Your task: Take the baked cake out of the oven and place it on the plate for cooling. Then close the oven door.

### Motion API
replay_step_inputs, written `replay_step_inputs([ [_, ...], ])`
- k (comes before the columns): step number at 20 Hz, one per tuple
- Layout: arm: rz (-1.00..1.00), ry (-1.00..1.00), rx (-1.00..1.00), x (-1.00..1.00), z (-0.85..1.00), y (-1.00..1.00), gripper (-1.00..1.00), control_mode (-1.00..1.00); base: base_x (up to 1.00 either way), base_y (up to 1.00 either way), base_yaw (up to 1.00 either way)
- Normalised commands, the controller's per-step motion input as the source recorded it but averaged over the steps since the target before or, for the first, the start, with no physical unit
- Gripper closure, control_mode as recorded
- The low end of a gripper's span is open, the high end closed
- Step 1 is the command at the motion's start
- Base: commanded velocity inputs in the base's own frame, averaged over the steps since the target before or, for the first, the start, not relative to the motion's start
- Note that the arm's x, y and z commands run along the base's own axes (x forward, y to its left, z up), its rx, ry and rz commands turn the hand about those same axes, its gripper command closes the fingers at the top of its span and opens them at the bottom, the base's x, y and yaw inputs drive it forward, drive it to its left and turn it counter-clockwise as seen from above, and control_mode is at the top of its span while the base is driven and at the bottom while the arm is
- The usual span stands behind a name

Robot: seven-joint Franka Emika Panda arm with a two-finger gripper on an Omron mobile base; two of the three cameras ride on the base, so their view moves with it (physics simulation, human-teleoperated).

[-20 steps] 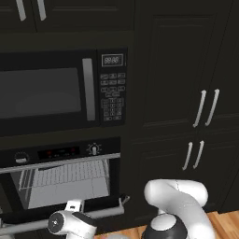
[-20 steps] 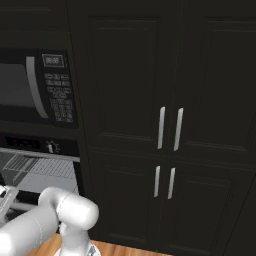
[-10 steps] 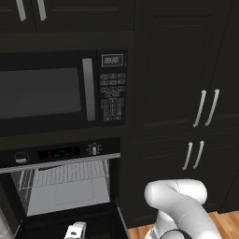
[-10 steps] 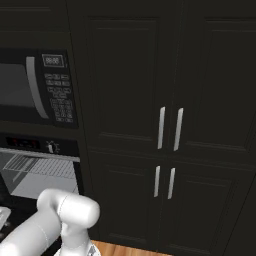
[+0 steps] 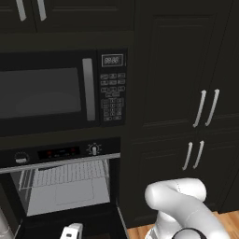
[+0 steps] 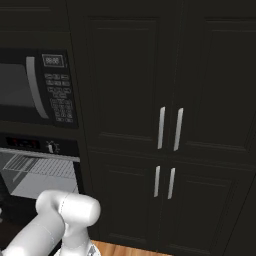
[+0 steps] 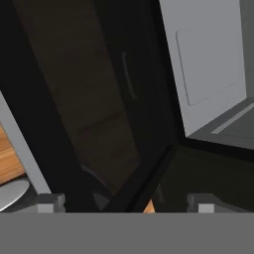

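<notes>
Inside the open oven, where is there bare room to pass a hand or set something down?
The oven cavity's pale floor is bare below the wire rack, bordered by the side walls. The gap above the rack, under the control strip, is tight. The dropped oven door in front has the gripper over it, fingers apart.

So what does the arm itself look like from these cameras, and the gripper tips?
The arm is smooth glossy white with rounded, bulbous links and a dark ring joint low down. No cables or markings show. In the hand view the gripper has small blocky grey fingertips.
</notes>
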Motion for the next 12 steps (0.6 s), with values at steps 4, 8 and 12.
replay_step_inputs([
  [4,0.0,0.03,-0.05,0.13,0.29,0.07,-1.0,-1.0,0.0,0.0,0.0],
  [8,0.02,0.0,-0.03,0.27,0.12,0.0,-1.0,-1.0,0.0,0.0,0.0],
  [12,0.06,-0.05,-0.13,0.29,-0.09,0.0,-1.0,-1.0,0.0,0.0,0.0],
])
